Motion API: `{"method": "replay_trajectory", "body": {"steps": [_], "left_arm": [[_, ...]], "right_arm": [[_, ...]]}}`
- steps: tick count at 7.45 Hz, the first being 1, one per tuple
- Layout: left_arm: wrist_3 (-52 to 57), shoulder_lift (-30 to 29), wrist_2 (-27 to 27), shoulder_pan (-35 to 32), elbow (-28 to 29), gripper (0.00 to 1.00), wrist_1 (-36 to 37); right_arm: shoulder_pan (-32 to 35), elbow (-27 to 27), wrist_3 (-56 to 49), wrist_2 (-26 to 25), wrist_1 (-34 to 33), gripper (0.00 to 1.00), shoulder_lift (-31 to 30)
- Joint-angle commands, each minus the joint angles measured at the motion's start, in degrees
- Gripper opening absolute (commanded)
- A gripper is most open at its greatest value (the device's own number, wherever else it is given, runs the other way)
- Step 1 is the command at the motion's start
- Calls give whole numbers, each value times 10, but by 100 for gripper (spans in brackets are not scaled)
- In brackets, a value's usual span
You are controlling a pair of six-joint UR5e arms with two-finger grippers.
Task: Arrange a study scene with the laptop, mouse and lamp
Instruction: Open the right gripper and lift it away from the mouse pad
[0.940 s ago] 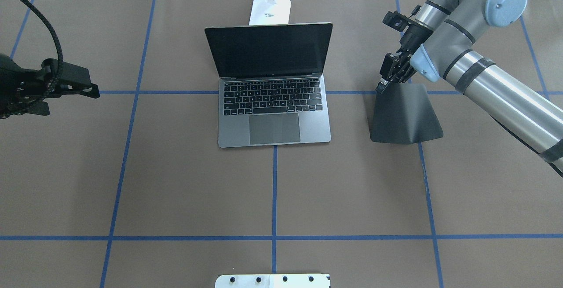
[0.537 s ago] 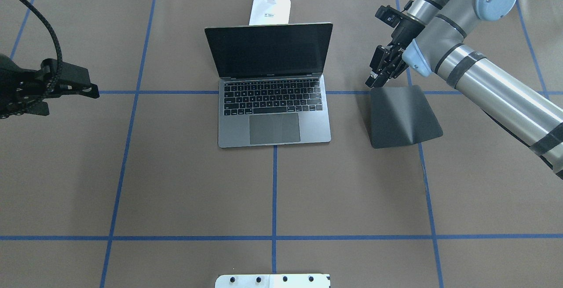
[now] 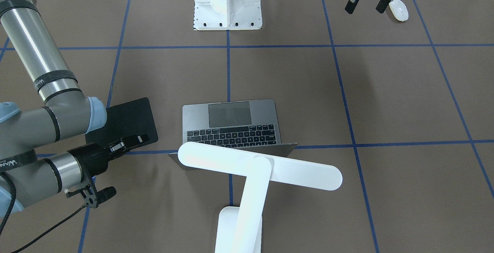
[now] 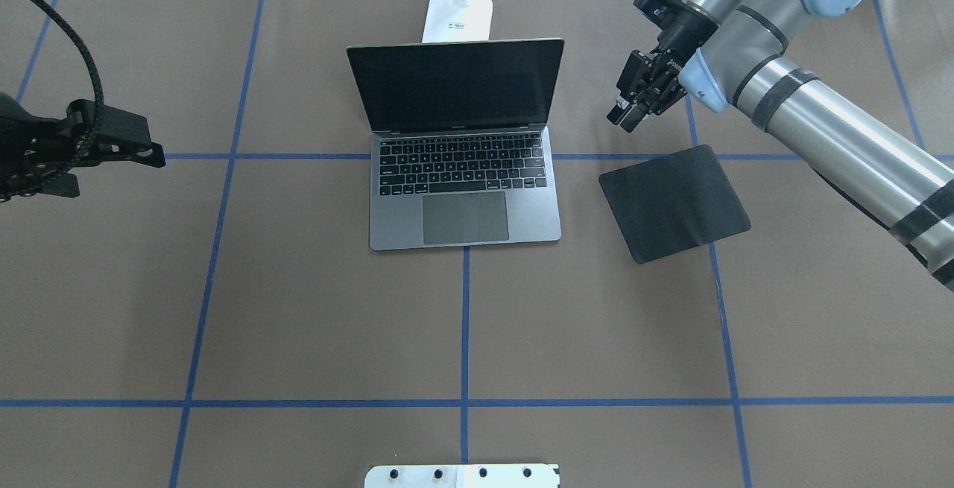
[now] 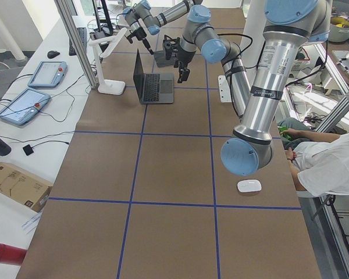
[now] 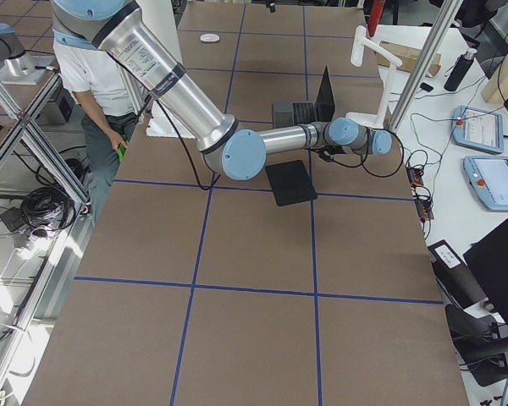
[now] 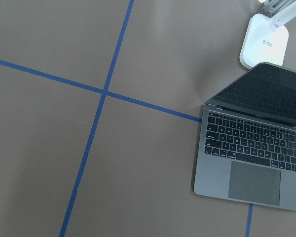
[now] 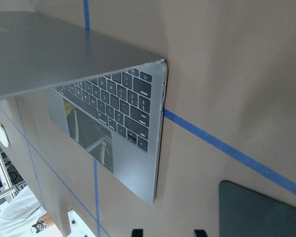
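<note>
**A:** Start at the left. What is the left hand doing?

**B:** The left hand (image 3: 365,5) hangs high over the table (image 4: 298,324) with its fingers spread and nothing between them. The mouse (image 3: 398,9) lies on the table well below it, off to its outer side near the robot's edge. Nothing is touching it.

**A:** And further right?

**B:** Far to that hand's right the laptop (image 4: 462,168) stands open, keys toward the robot. The lamp (image 3: 258,168) stands behind the laptop, and its bar head reaches over the lid. I cannot tell whether it is lit.

**A:** Then the right hand?

**B:** The right hand (image 4: 622,121) hovers clear of the table, with the laptop on its left. Its wrist view shows the two tips apart and empty. The mat (image 4: 674,201) lies flat just below it, on the side nearer the robot, and the hand does not touch it.

**A:** So how far along is the job?

**B:** Well along, I'd say. Laptop, lamp and mat all look placed. The mouse is what remains. It likely belongs on the mat, which means carrying it across the whole table, and neither hand has it yet.
</note>
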Motion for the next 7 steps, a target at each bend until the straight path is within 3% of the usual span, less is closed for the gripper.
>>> {"method": "replay_trajectory", "body": {"steps": [1,3,4,7], "left_arm": [[9,20,0,-3,0,99,2],[34,36,0,-3,1,99,3],[71,52,-2,-3,1,99,3],[197,117,-3,-3,4,99,3]], "right_arm": [[19,2,25,0,-1,51,-8],[26,62,160,-21,0,58,-54],[31,110,189,-55,0,59,-87],[51,181,198,-192,0,59,-135]]}}
